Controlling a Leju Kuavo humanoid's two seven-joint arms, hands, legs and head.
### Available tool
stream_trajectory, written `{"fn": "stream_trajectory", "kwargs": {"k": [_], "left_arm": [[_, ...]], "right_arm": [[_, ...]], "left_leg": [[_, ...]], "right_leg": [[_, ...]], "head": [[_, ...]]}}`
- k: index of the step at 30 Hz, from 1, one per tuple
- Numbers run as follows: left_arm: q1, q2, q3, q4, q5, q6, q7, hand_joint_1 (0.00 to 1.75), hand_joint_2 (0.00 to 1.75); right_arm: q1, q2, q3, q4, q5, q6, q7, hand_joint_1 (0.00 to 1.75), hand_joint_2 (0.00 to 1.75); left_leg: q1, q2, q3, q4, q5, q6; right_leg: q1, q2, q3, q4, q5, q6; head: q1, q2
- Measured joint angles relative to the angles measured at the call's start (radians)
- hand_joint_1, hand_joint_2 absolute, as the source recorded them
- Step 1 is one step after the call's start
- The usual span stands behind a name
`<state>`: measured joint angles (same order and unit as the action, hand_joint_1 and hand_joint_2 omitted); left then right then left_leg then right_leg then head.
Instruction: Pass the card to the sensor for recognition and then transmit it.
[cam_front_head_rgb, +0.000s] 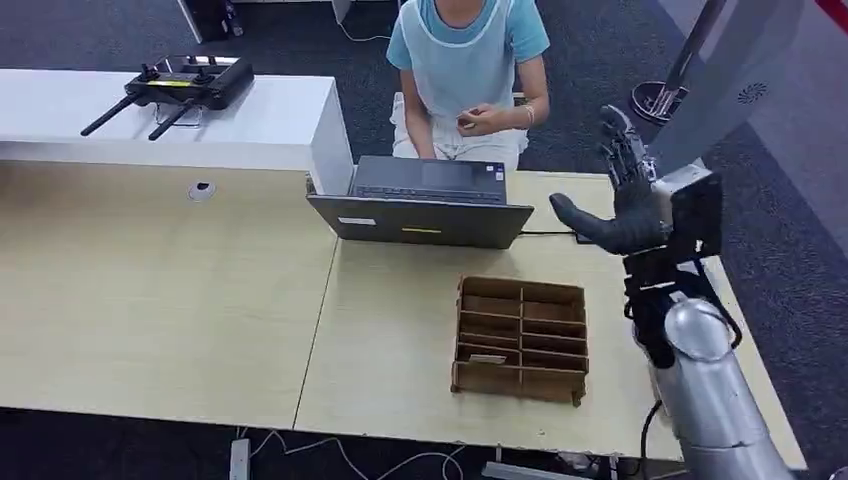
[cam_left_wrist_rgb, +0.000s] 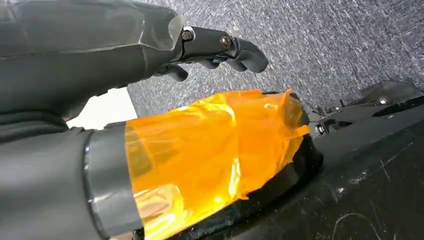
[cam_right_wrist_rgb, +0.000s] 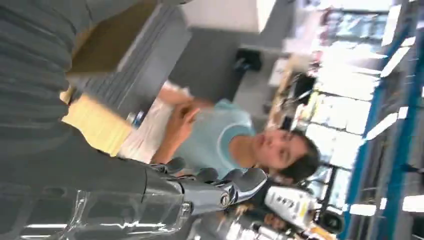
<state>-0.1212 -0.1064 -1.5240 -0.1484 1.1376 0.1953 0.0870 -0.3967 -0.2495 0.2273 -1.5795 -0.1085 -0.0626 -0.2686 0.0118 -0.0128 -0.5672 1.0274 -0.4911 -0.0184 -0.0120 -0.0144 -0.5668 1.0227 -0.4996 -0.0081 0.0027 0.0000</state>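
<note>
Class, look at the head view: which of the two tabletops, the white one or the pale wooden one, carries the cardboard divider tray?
The pale wooden table carries the cardboard tray; the white table holds a black controller instead.

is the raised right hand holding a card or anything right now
No. The right hand is raised over the table's far right side with its dark fingers spread and nothing between them. The left hand holds nothing either.

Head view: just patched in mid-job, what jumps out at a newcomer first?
The raised right hand stands out first, lifted above the table's right end with its fingers spread and nothing visibly in them. Next come the brown compartment box on the table in front of the robot, and the person seated behind the open laptop.
</note>
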Motion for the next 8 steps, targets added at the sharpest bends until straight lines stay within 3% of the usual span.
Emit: {"fn": "stream_trajectory", "kwargs": {"k": [3,8], "left_arm": [[0.001,-0.003,0.000,0.000,0.010,0.015,-0.005,0.00,0.00],[0.003,-0.008,0.000,0.000,0.035,0.026,-0.006,0.00,0.00]], "right_arm": [[0.118,0.021,-0.028,-0.141,-0.083,0.001,-0.047,0.00,1.75],[0.310,0.045,-0.037,-0.326,-0.059,-0.042,-0.129,0.00,1.75]], "left_leg": [[0.000,0.002,0.000,0.000,0.000,0.000],[0.000,0.001,0.000,0.000,0.000,0.000]], "right_leg": [[0.000,0.002,-0.001,0.000,0.000,0.000],[0.000,0.002,-0.001,0.000,-0.001,0.000]], "head": [[0.000,0.000],[0.000,0.000]]}}
